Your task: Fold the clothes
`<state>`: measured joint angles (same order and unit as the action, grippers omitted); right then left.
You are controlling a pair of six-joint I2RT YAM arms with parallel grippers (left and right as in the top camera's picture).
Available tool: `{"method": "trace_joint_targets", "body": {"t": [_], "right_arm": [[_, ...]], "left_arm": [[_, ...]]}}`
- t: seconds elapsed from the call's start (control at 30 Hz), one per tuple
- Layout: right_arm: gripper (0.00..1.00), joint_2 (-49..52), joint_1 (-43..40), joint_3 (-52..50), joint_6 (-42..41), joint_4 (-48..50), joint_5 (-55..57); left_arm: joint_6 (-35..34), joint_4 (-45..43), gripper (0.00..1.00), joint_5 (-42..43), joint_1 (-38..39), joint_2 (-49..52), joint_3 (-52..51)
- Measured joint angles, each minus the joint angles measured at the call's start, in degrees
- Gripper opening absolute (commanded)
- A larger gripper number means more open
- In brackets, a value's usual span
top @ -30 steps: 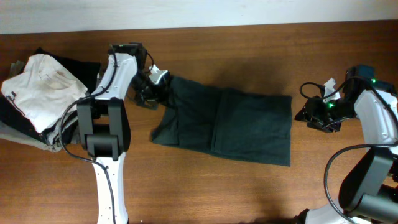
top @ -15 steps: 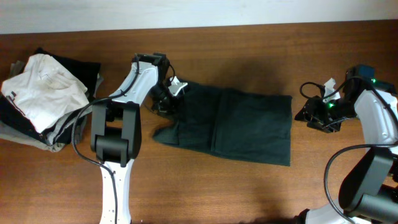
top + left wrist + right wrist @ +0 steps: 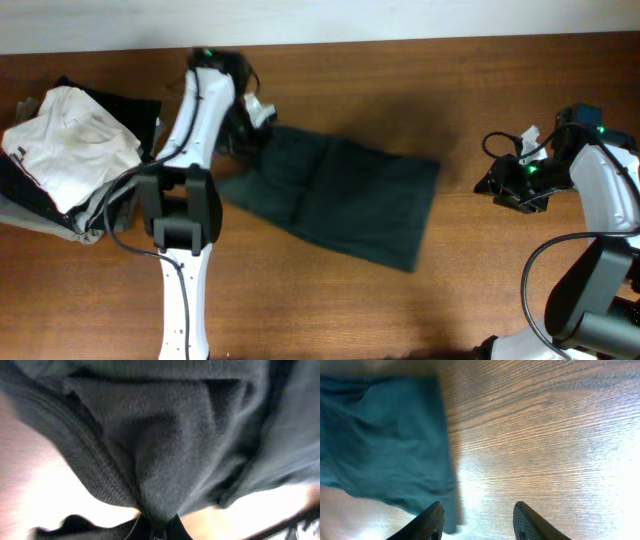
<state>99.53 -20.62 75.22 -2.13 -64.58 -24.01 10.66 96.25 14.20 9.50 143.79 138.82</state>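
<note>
Since a second ago the shirt (image 3: 330,195) has swung round and slid toward the left, so its long edges now run slantwise across the table (image 3: 400,300) instead of square to it, and the left gripper (image 3: 244,128) has clamped down on its upper-left corner. The left wrist view confirms that grip: a thick bunch of dark cloth is pinched between the jaws and hangs away from them. The shirt lies left of centre, mostly flat, as a narrowed oblong with a crease line running across its width, so I judge that the sides are already folded in and at least one crosswise fold, plus squaring up, is left. Only its plain face shows; no lettering, brand or label can be read anywhere in these views. The right gripper (image 3: 479,522) hovers low over bare wood just beside the shirt's right edge, jaws parted and grasping nothing. At the far left, well apart from the shirt, a white garment (image 3: 70,130) tops a pile of other clothes.
</note>
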Motion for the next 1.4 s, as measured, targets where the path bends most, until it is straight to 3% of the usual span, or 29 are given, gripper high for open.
{"method": "trace_joint_targets", "body": {"t": [0.1,0.27,0.4,0.7,0.73,0.77,1.0,1.13,1.27,1.4], "right_arm": [[0.49,0.0,0.0,0.0,-0.02,0.02,0.0],[0.49,0.0,0.0,0.0,-0.04,0.02,0.0],[0.49,0.0,0.0,0.0,-0.02,0.02,-0.02],[0.49,0.0,0.0,0.0,0.0,0.04,0.0],[0.48,0.0,0.0,0.0,-0.02,0.02,0.0],[0.4,0.0,0.04,0.0,0.0,0.04,0.0],[0.35,-0.04,6.05,-7.91,-1.38,10.01,-0.26],[0.17,-0.02,11.82,-15.78,-4.26,20.44,-0.57],[0.08,0.57,14.16,-22.05,-7.48,28.59,-0.66],[0.07,1.2,14.08,-23.98,-10.01,32.2,-1.57]], "left_arm": [[-1.81,0.04,0.0,-0.61,1.4,-0.83,4.76],[-3.26,0.2,0.01,-1.38,11.43,-0.94,4.92],[-5.35,0.2,0.01,-2.97,20.68,-0.94,3.67],[-8.66,0.24,0.0,-5.46,31.15,-0.94,-1.38],[-8.94,0.24,0.0,-6.05,32.13,-0.94,-1.38],[-9.25,0.22,0.0,-6.45,32.96,-0.94,-1.38],[-9.9,0.28,0.0,-7.61,31.82,-0.94,-1.38],[-10.1,0.28,0.0,-7.65,30.27,-0.94,-1.38],[-10.12,0.35,0.0,-7.61,29.64,-0.96,-1.38],[-10.14,0.37,0.01,-6.4,29.75,-1.88,-1.38]]}}
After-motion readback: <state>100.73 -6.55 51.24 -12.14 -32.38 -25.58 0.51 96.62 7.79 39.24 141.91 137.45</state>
